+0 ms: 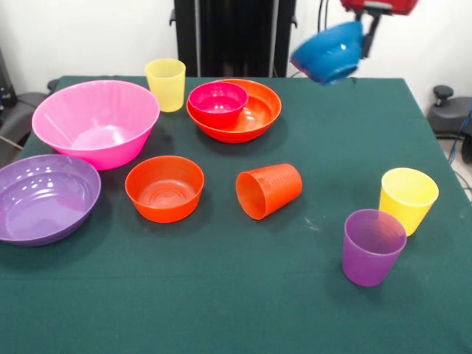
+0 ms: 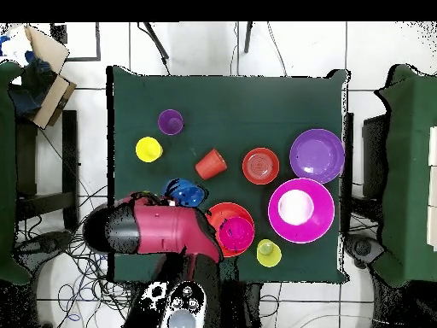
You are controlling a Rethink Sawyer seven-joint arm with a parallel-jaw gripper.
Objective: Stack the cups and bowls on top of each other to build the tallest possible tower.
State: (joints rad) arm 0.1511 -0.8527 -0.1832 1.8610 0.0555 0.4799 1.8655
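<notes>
While airborne, tool (image 1: 366, 31) grips blue bowl (image 1: 328, 53) — tilted.

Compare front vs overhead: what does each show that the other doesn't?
Front only: the blue bowl hangs tilted, clear of the table, at the pincer; the orange cup plainly lies on its side.

Overhead only: the whole red arm reaching over the table edge, plus the floor and cables around it.

Both: the magenta bowl sits inside the wide orange bowl; the pink bowl stands empty, nothing stacked on it yet.
</notes>
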